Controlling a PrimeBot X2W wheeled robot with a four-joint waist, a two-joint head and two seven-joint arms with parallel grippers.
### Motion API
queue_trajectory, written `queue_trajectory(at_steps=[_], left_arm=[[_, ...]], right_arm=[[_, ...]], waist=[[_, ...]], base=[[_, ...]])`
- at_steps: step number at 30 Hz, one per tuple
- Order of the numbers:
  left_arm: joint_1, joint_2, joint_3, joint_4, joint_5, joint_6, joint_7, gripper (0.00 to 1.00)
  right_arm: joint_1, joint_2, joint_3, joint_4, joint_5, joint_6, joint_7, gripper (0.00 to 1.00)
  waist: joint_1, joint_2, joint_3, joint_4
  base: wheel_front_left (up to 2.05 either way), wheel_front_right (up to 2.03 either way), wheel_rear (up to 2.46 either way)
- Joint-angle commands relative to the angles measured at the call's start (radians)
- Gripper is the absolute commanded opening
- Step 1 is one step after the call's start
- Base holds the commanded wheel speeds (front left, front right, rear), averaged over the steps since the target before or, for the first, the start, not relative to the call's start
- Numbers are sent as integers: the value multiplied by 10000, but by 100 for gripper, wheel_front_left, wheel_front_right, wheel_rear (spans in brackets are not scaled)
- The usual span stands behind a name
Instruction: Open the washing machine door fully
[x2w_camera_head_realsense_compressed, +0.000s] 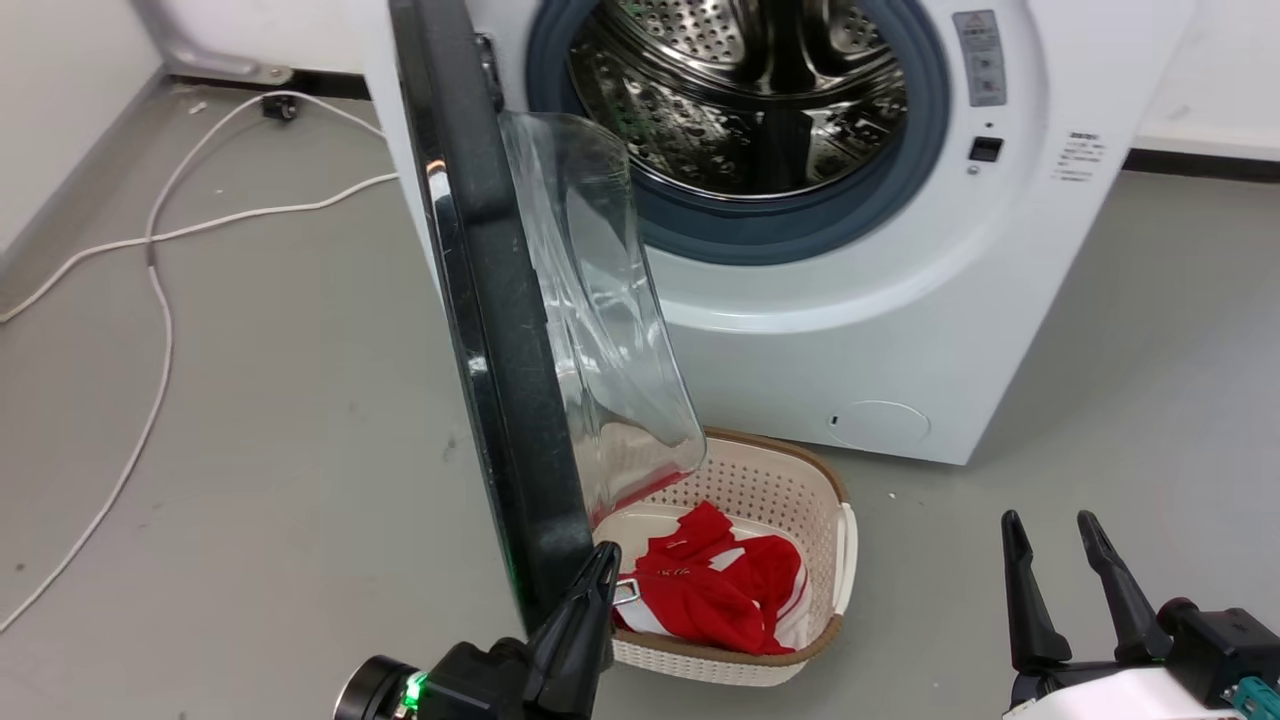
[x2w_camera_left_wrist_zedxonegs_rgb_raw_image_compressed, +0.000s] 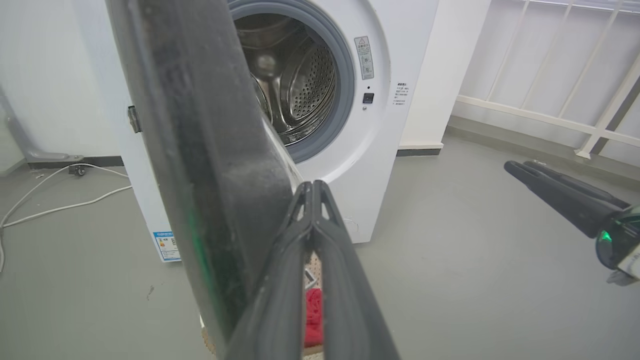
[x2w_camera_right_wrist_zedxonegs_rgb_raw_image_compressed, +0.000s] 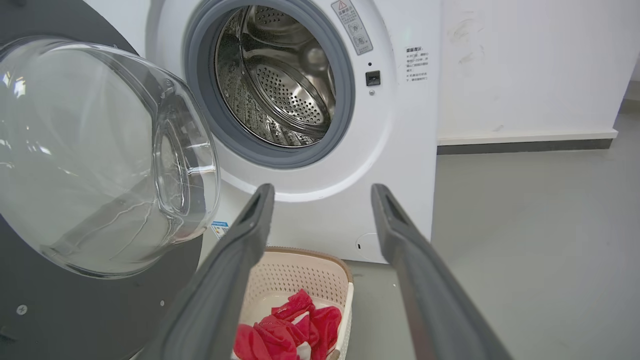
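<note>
You're midway through opening: the washing machine door (x2w_camera_head_realsense_compressed: 500, 380) stands about square to the front of the machine (x2w_camera_head_realsense_compressed: 900, 350), your left gripper (x2w_camera_head_realsense_compressed: 603, 560), fingers pinched together, sits just inside its lower rim, right gripper (x2w_camera_head_realsense_compressed: 1048, 520) spread idle, so push leftward.

The washing machine (x2w_camera_head_realsense_compressed: 900, 330) stands on the floor (x2w_camera_head_realsense_compressed: 250, 450). Its door (x2w_camera_head_realsense_compressed: 500, 350) projects forward from the left side of the machine. The basket (x2w_camera_head_realsense_compressed: 790, 490) sits before the machine, right of the door. A garment (x2w_camera_head_realsense_compressed: 720, 590) lies in the basket. The left hand (x2w_camera_head_realsense_compressed: 603, 560) is just beside the door's lower rim. The right hand (x2w_camera_head_realsense_compressed: 1048, 525) is well right of the basket. A cable (x2w_camera_head_realsense_compressed: 160, 300) lies left of the machine.
</note>
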Motion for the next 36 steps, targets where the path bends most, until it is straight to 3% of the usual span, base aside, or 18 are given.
queue_trajectory(at_steps=[1,19,36], left_arm=[[29,110,254,23,-16,174,50,0],[241,243,1126,213,-631,588,-99,0],[-575,846,3669,2064,-2222,650,-1130,0]], right_arm=[[122,26,11,-33,93,-3,5,100],[-22,26,-40,-166,10,-3,43,100],[-313,25,71,-154,24,-3,120,100]], waist=[[0,0,-55,225],[0,0,165,2086],[0,0,567,2293]], base=[[0,0,0],[0,0,0],[0,0,0]])
